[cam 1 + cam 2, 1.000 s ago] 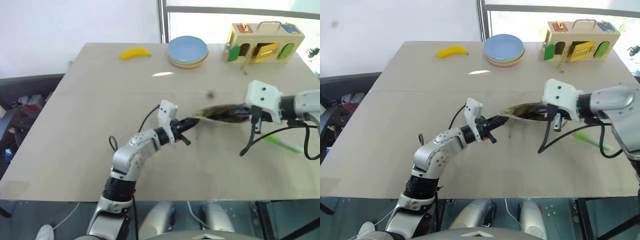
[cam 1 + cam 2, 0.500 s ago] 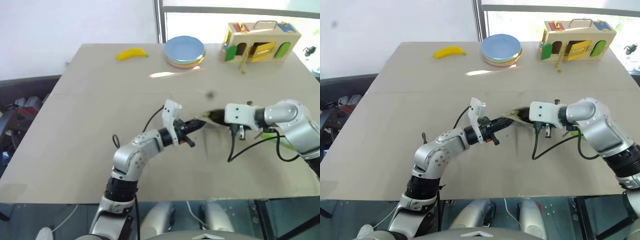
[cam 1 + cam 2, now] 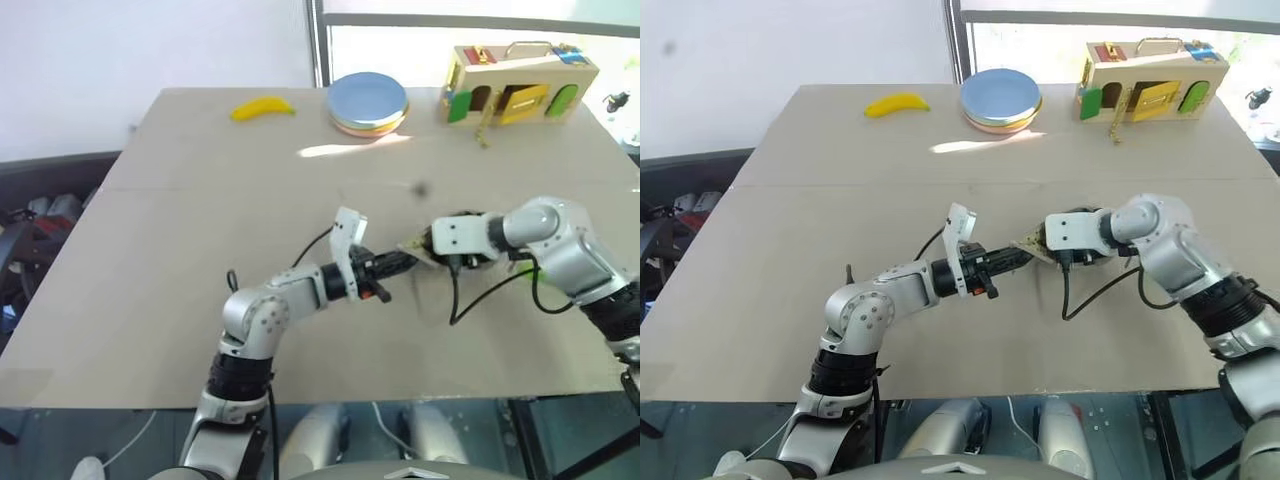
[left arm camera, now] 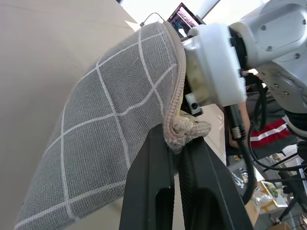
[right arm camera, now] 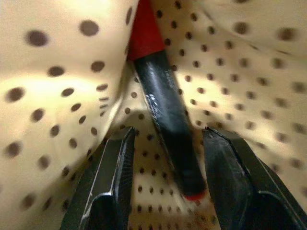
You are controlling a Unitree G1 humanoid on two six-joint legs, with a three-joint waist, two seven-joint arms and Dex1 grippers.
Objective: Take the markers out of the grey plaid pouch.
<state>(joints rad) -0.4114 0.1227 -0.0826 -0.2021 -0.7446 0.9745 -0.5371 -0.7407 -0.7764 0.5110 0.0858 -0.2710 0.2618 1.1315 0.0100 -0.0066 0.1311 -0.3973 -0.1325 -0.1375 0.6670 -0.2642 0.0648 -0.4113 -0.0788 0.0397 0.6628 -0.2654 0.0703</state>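
Note:
The grey plaid pouch (image 4: 115, 134) is held up off the table by the end of its zip edge, with my left gripper (image 3: 405, 262) shut on that edge. Its mouth faces my right gripper (image 3: 1070, 245), which has gone inside. In the right wrist view the spotted yellowish lining surrounds a dark marker with a red tip (image 5: 165, 115). My right gripper (image 5: 168, 141) is open, one finger on each side of that marker and neither touching it. A bright green marker (image 3: 531, 270) lies on the table, mostly hidden behind my right forearm.
At the table's far edge lie a yellow banana (image 3: 263, 107), a stack of pastel plates (image 3: 368, 102) and a wooden latch box (image 3: 520, 82). A black cable (image 3: 455, 300) loops down from my right wrist.
My right gripper has come down and leftward into the pouch's mouth and its fingers have parted. My left gripper has kept its hold on the pouch's edge and rolled a little.

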